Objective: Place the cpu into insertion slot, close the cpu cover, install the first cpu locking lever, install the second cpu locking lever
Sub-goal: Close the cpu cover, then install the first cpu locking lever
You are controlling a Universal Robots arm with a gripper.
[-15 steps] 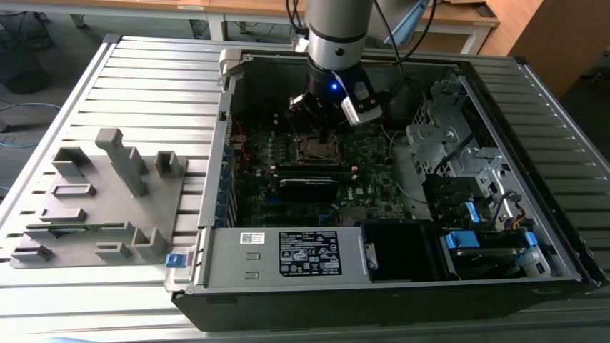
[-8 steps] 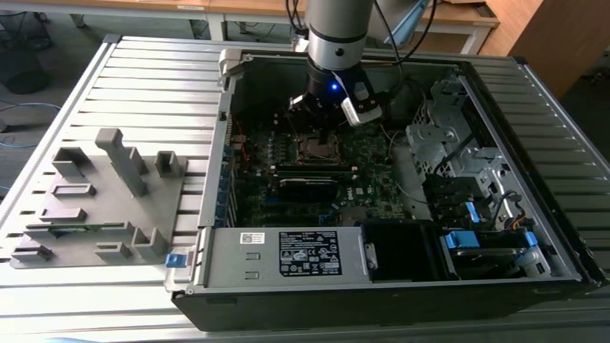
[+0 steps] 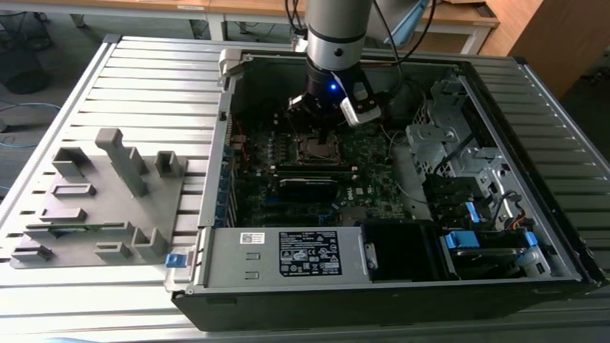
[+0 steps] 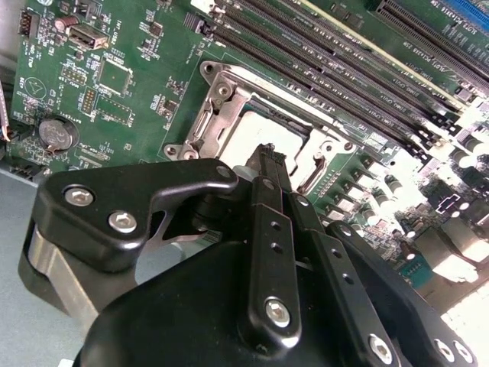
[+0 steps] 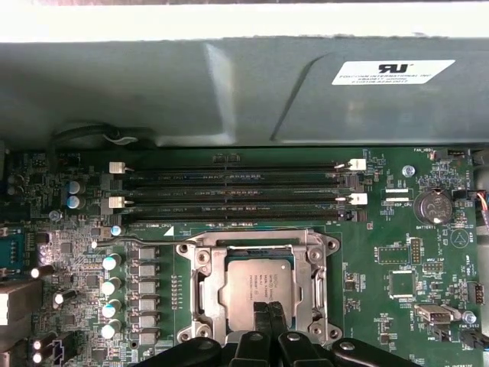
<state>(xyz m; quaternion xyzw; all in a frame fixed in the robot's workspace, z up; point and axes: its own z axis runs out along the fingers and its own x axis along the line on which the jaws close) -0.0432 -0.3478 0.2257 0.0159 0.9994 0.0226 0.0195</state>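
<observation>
First wrist view, nearest first: shows the hand [image 5: 267, 315], two black fingers pressed together with nothing between them, tips poised at the near edge of the cpu [image 5: 256, 284]. Cannot tell whether touching the chip or hanging just above.

Just past the tips, finds the cpu flat and square inside the insertion slot [image 5: 195, 306], grey top up. Appears framed by the cpu cover [image 5: 304, 269], lying down around the chip rather than raised. Cannot pick out the locking levers surely enough to call them latched or free.

Farther on, passes rows of long black memory slots [image 5: 229, 191], then reaches the grey case wall [image 5: 191, 92] at the far end.

In the exterior view, places all this deep inside the open computer case [image 3: 533, 78], with a grey parts fixture [image 3: 105, 186] on the slatted surface [image 3: 143, 71] at the exterior view's left.

Likely trouble from here: pressing closed tips straight onto the bare chip top, enough to scratch it, or to rock it in the slot and bend contacts beneath. Could also slip off a thin springy lever, given such narrow tips. Could clip the small capacitors [image 5: 112, 287] just beside the slot on a sideways slide.
</observation>
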